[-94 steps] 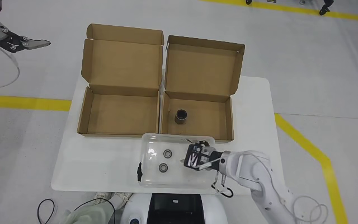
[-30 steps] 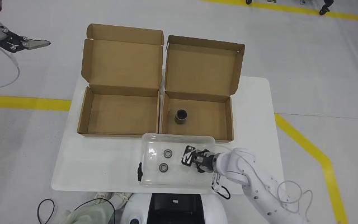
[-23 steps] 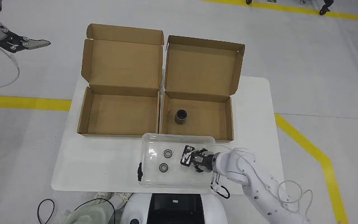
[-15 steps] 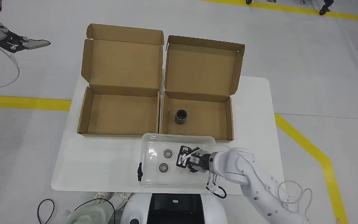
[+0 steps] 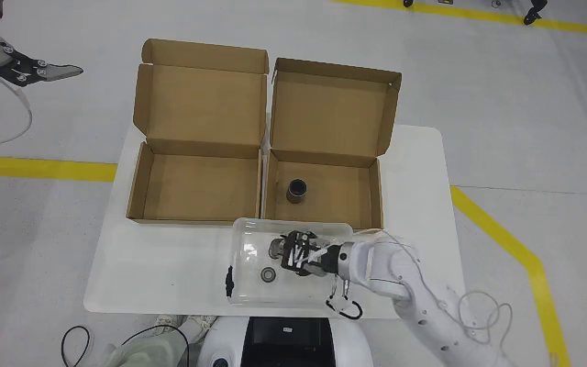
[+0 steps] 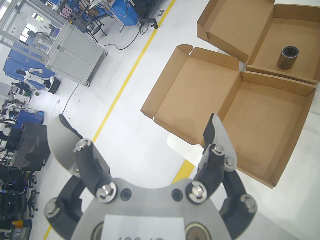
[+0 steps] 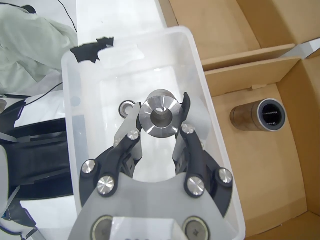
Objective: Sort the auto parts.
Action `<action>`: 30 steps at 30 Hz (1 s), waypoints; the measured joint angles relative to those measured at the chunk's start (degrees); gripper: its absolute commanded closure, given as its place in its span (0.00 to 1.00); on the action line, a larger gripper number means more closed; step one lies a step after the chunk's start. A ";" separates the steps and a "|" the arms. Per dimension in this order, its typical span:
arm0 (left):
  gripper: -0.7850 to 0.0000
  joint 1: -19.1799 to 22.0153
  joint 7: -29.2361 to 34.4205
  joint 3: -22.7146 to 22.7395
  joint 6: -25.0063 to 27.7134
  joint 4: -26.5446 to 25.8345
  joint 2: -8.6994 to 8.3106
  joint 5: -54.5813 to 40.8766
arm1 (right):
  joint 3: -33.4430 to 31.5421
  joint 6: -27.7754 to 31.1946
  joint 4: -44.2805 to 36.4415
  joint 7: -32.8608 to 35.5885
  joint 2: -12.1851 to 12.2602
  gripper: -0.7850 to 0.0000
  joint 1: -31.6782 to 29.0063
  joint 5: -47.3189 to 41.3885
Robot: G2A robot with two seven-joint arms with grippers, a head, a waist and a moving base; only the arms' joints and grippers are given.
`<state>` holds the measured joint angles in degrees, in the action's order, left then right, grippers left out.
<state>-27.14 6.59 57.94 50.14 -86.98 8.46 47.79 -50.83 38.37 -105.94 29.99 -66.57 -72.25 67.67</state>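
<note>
Top view: the right gripper (image 5: pixel 295 254) hovers above the clear bin (image 5: pixel 240 227) at the desk's (image 5: pixel 417 183) near edge, beside a small ring bearing (image 5: pixel 268 273). Just behind the bin stand a left box (image 5: pixel 197 188) and a right box (image 5: pixel 353 197), both open. A dark cylinder (image 5: pixel 296 191) lies in the right one.

Left wrist view: the left gripper (image 6: pixel 136 121) hangs off the desk's side over the floor, fingers (image 6: pixel 215 131) spread wide, holding nothing.

Right wrist view: the right fingers pinch a silver bushing (image 7: pixel 160 117) with a round bore, above mid-bin, apart from both long walls.
</note>
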 measured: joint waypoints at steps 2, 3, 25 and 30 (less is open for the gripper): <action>0.00 0.00 0.00 0.00 0.00 0.00 0.00 0.00 | -0.22 0.05 -0.08 -2.54 -0.05 1.00 0.19 -0.35; 0.00 0.00 0.00 0.00 0.00 0.00 0.00 0.00 | -0.37 0.07 -0.08 -4.06 -0.09 1.00 0.36 -0.49; 0.00 0.00 0.00 0.00 0.00 0.00 0.00 0.00 | -0.44 0.48 -2.79 -21.62 -1.91 1.00 9.69 -1.40; 0.00 0.00 0.00 0.00 0.00 0.00 0.00 0.00 | -0.94 1.82 -3.14 -23.84 -2.20 1.00 11.73 -2.46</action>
<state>-27.14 6.59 57.94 50.14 -86.98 8.46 47.79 -51.77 40.19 -109.07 6.15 -68.77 -60.52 65.21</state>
